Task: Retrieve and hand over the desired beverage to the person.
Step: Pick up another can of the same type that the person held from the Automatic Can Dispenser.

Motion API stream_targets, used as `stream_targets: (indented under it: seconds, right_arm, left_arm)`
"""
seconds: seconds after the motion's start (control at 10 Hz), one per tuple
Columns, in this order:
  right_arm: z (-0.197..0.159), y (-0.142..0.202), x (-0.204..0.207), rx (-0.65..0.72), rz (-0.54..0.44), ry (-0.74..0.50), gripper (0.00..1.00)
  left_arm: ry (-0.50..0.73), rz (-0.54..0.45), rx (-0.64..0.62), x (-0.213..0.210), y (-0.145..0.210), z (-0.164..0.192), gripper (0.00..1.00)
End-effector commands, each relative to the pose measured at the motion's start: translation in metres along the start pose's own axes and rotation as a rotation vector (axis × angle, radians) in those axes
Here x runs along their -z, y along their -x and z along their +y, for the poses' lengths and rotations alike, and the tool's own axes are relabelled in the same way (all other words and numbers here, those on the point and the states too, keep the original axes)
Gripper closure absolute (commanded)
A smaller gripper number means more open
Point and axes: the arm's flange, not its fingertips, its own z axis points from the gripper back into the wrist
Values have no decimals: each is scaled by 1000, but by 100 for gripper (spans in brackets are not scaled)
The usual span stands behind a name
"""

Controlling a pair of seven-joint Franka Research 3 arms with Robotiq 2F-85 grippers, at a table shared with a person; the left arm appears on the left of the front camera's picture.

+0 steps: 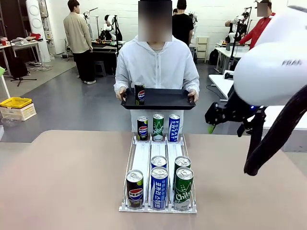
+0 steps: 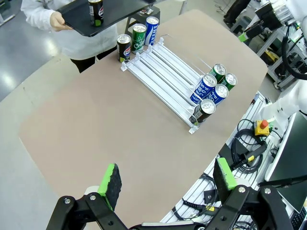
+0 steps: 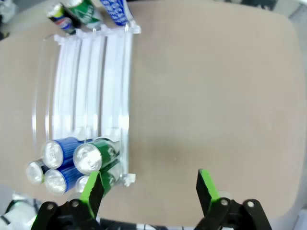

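Below the wide-open, empty right pincer (image 3: pixel 149 184), the near cans (image 3: pixel 88 158) stand upright in the rack (image 3: pixel 81 81), off to one side; the empty, open left pincer (image 2: pixel 168 176) hangs farther away.

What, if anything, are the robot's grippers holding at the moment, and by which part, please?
Nothing is held: the left gripper and the right gripper both stand open, with nothing between their pads.
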Motion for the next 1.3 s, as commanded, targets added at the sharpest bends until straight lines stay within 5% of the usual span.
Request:
stream_targets:
  seconds: [0.0,0.2,0.3,1.2]
  right_arm:
    - [4,-8,4,32,44,10,0]
    - [-1,-11,-2,20,70,-61,0]
    - [1,-3,10,16,33,13,0]
    - [18,-5,12,8,74,14,0]
  left_arm:
    - [6,-5,3,-1,0,0,0]
    - [6,-5,3,-1,0,0,0]
    - [6,-5,3,-1,0,0,0]
    - [6,-5,3,-1,0,0,0]
